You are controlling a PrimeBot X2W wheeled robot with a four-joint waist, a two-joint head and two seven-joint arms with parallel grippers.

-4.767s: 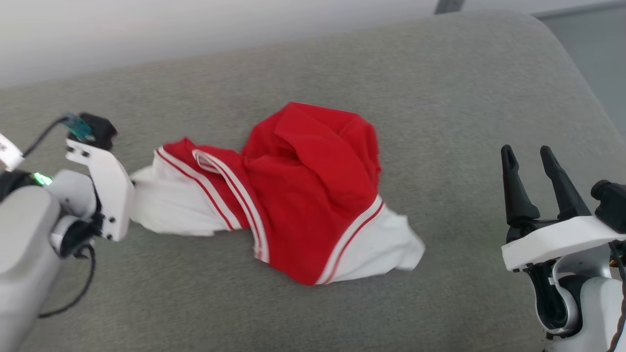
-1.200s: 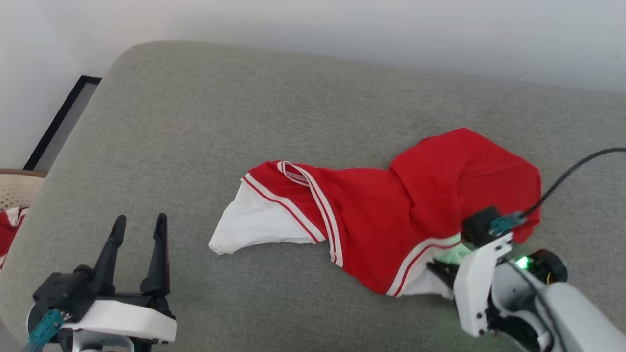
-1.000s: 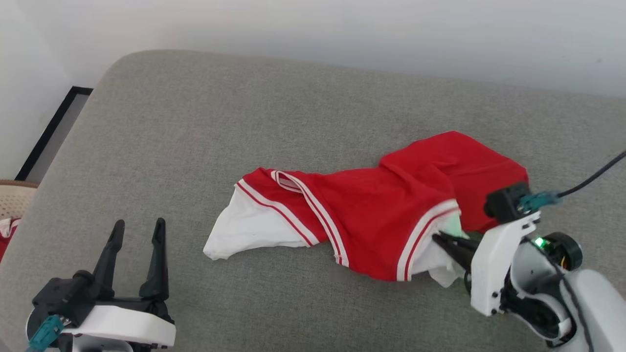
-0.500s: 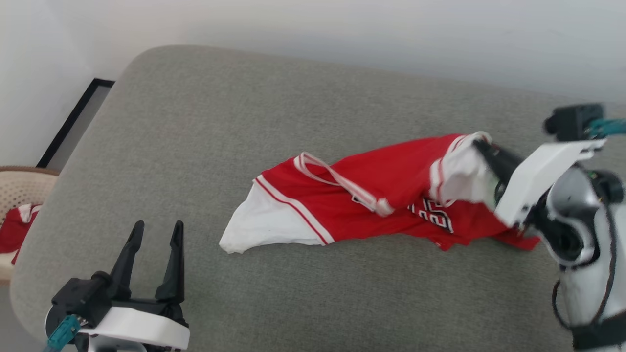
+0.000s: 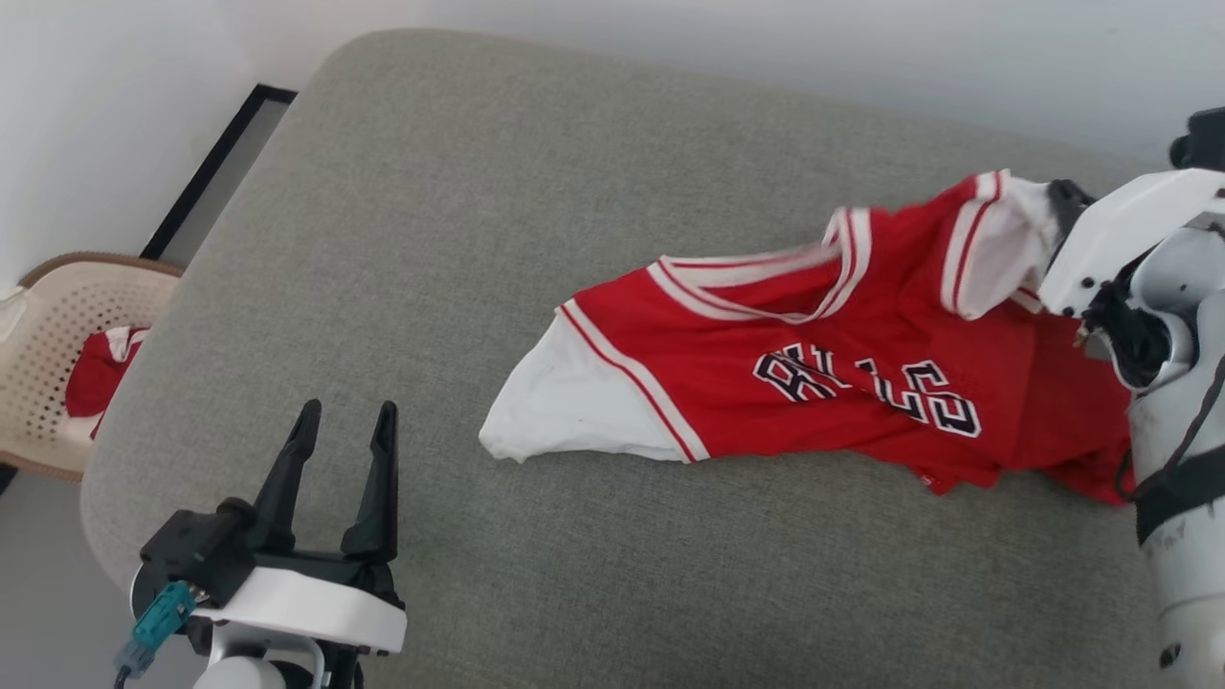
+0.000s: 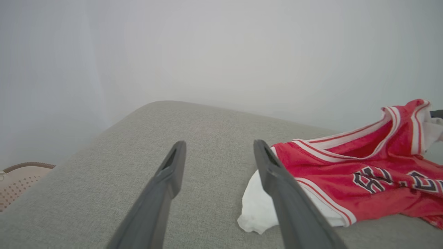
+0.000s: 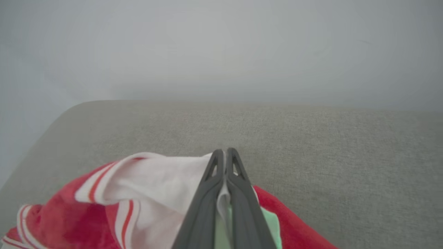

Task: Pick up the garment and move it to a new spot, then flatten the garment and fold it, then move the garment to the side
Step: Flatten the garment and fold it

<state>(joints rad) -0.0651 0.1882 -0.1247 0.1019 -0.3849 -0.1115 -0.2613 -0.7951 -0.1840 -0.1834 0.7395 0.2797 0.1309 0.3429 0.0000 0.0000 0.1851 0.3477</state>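
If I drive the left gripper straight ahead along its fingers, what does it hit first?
Probably the wall: the open left gripper points level toward it, above the cushion. The garment and its white sleeve lie to the right of that line, though depth is hard to judge.

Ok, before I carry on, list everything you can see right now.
jersey T-shirt: one, red with white sleeves and striped trim, on the cushion's right half, one sleeve raised
cushion: one, grey, under the shirt
basket: one, beige, perforated, far left beside the cushion
second garment: one, red and white, bunched in the basket
wall: one, white, behind the cushion
left gripper: one, dark fingers, open, lower left over bare cushion
right gripper: one, dark fingers, shut on the shirt's white sleeve, far right
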